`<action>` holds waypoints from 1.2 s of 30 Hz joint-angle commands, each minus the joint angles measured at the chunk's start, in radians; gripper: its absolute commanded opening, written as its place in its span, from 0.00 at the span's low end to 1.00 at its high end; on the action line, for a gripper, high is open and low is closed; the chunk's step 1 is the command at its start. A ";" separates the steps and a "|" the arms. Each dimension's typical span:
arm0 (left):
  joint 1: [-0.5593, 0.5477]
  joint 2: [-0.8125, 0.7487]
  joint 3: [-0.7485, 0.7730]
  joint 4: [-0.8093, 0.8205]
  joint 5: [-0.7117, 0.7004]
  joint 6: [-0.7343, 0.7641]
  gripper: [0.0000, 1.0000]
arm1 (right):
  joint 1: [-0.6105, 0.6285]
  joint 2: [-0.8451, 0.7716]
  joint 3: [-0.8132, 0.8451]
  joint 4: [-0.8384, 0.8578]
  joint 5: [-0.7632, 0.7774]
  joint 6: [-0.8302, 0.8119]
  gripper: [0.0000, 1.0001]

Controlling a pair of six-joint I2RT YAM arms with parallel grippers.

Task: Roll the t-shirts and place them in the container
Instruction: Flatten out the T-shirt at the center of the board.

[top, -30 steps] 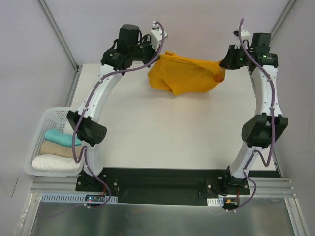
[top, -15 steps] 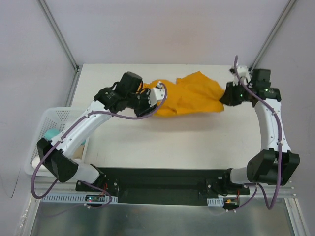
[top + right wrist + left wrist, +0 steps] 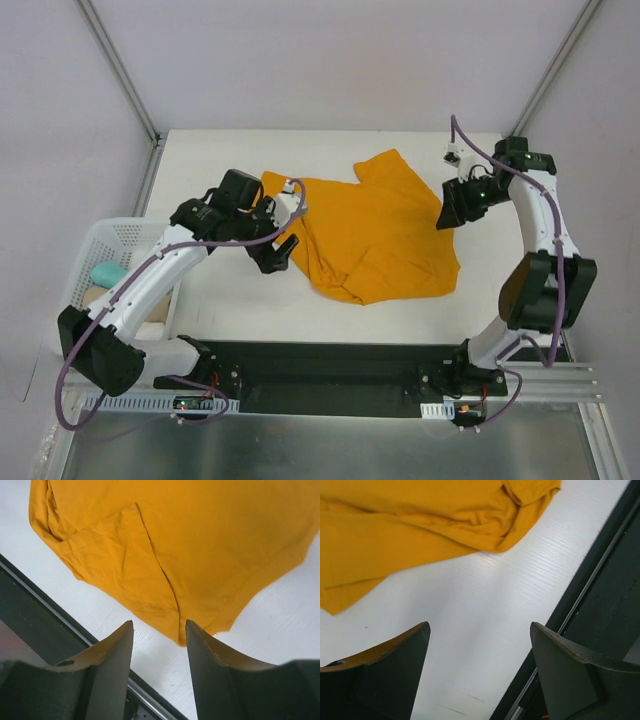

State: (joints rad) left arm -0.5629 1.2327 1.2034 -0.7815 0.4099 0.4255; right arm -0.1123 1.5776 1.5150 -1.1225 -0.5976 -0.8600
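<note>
Mustard t-shirt [image 3: 375, 240] lies rumpled; I see left gripper [image 3: 281, 254] at its nine o'clock, right gripper [image 3: 446, 216] at two, both released, empty.

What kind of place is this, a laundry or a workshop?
Probably a robot test bench, not a laundry: two robot arms bolted at a white table, one orange t-shirt and a basket holding cloths.

Bright, even overhead light with only faint, soft shadows beside the shirt [image 3: 375, 235] on the white table [image 3: 220, 150]; top view sharp throughout, wrist views showing a pale sheen on the table below the shirt and dark, slightly soft fingers [image 3: 385, 680] nearest the lens.
</note>
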 commanded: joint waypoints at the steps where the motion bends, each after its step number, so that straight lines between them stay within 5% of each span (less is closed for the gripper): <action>1: 0.098 0.065 -0.005 0.022 0.001 -0.131 0.82 | 0.046 0.184 0.068 -0.068 -0.073 -0.115 0.51; 8: 0.233 0.123 -0.009 0.057 -0.017 -0.168 0.99 | 0.216 0.384 0.183 -0.016 -0.026 -0.067 0.52; 14: 0.274 0.131 0.015 0.060 -0.013 -0.160 0.96 | 0.336 0.488 0.229 0.111 0.093 0.024 0.40; 24: 0.313 0.120 -0.005 0.062 0.010 -0.185 0.96 | 0.514 0.602 0.284 0.128 0.209 -0.008 0.46; 36: 0.357 0.097 -0.038 0.065 0.052 -0.199 0.96 | 0.556 0.645 0.283 0.155 0.343 -0.011 0.48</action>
State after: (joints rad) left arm -0.2138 1.3632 1.1816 -0.7162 0.4183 0.2466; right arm 0.4393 2.2154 1.7710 -0.9722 -0.3244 -0.8650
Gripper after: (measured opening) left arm 0.959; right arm 0.470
